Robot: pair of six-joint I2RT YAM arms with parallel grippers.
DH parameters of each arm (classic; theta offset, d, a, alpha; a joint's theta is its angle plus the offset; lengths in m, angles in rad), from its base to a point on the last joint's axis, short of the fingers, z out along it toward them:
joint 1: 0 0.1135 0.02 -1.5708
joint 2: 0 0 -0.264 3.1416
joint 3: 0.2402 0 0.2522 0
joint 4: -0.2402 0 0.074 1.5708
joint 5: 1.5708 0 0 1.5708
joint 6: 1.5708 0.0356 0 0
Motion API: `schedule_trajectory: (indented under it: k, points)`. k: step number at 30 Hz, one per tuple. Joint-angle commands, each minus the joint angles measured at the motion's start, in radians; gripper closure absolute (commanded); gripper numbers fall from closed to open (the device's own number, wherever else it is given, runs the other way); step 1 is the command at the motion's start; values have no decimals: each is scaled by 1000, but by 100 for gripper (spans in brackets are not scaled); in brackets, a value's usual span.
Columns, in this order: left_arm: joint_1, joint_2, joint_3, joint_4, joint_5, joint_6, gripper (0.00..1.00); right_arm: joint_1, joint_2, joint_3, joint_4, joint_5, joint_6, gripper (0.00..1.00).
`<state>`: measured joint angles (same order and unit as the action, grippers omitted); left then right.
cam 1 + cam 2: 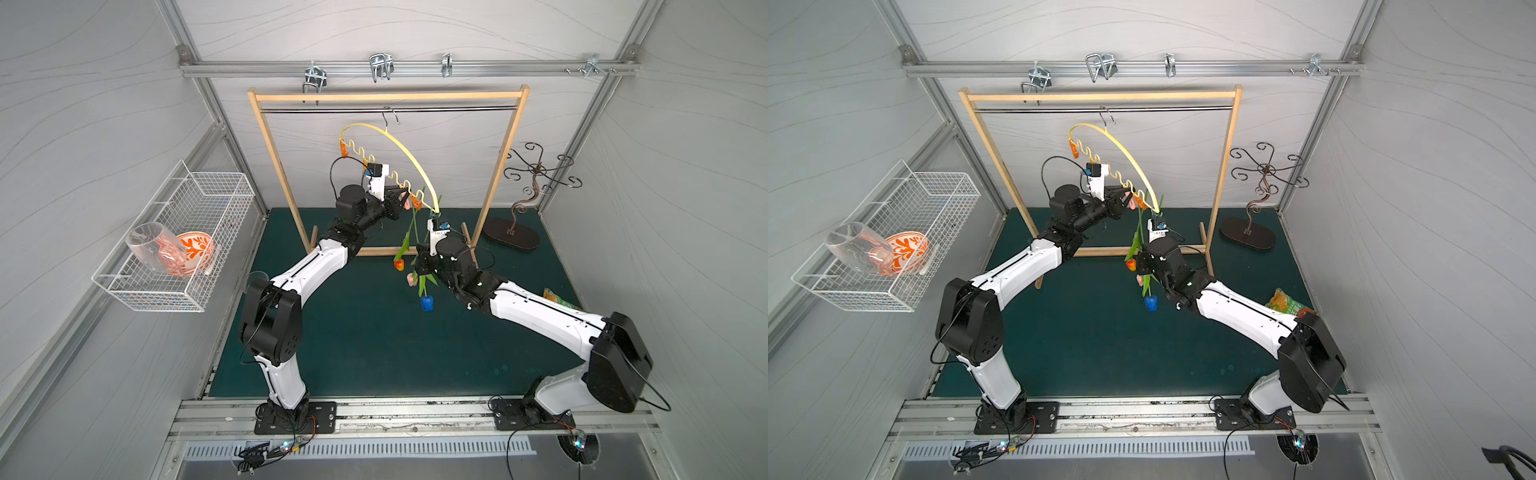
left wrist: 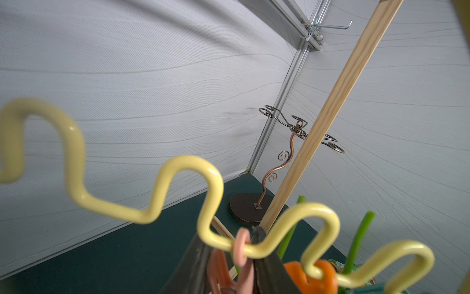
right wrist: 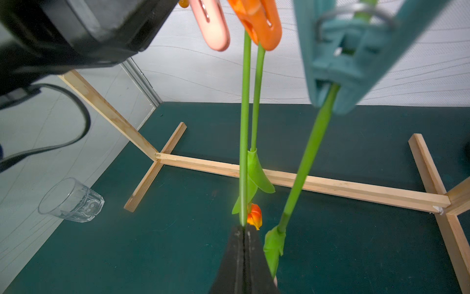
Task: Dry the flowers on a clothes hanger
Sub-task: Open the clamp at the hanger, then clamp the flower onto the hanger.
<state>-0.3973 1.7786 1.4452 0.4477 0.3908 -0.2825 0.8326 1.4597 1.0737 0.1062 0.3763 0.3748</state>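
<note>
Your right claw (image 3: 244,230) was pressed together on one thin green stem (image 3: 243,127), its black tapered fingers meeting flat just beside the orange tulip head (image 3: 255,216). Your left claw (image 1: 400,200) squeezed the pale pink plastic clothespin (image 2: 243,250), which hung by its ring from the wavy lower bar of the pale yellow arched plastic hanger (image 2: 178,163). The hanger's metal hook sat over the dark rail of the wooden garment rack (image 1: 388,97). The three artificial tulips (image 1: 405,245) dangled heads down below the tilted hanger, above the dark green mat (image 1: 374,353). One stem was gripped in the glossy orange clothespin (image 3: 259,23), another in the matte teal clothespin (image 3: 343,63).
</note>
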Motion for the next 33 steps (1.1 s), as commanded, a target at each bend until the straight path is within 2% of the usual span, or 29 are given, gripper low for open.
schedule_trajectory:
  k: [1,11,22,33]
  points:
    - [3,-44,9,42,-18,-10,72,-6,0,12,30,-4,4,100]
    - [2,-71,-5,17,-80,-68,73,-6,72,20,152,-8,50,100]
    - [-4,-85,-8,-15,-104,-84,73,-6,69,-1,238,-42,173,100]
    - [-14,-76,-1,-15,-104,-80,73,-5,90,45,238,-90,157,100]
